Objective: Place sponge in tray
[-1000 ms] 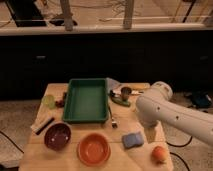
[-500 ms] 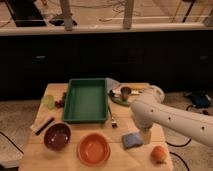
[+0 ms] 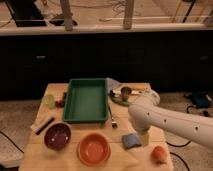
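The blue-grey sponge lies flat on the wooden table near the front, right of the orange bowl. The green tray stands in the middle of the table, behind the bowls, with nothing in it. My white arm reaches in from the right, and its bent end hangs over the table just right of the sponge. The gripper points down below the arm, right beside the sponge's right edge and mostly hidden by the arm.
An orange bowl and a purple bowl sit in front of the tray. An orange fruit lies at the front right. A green cup, a black brush, a dark cup and a utensil lie around the tray.
My arm has lowered a little over the table, bringing the gripper down beside the sponge. The sponge and the other things have not moved.
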Controlling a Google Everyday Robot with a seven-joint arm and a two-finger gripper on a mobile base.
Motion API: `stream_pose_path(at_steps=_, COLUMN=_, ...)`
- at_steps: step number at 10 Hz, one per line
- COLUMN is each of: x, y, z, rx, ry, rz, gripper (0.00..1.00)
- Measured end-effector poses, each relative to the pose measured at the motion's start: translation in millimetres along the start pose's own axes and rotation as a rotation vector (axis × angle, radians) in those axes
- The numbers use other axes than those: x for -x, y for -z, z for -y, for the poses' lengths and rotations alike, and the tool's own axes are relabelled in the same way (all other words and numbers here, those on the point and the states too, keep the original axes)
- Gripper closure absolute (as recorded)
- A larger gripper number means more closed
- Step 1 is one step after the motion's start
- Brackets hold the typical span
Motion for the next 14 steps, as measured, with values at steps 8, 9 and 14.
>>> stream_pose_path(at_steps=8, x=3.2, y=-35.8, z=-3.0, rx=0.025, ry=0.055, rz=0.015, gripper=0.20)
stream_pose_path(at_steps=9, x=3.2, y=-40.8, z=-3.3, rx=0.028, ry=0.057, rz=0.019, gripper=0.20)
stream_pose_path(at_steps=14, x=4.7, y=-55.5, z=-5.0, rx=0.042, ry=0.065, rz=0.037, gripper=0.20)
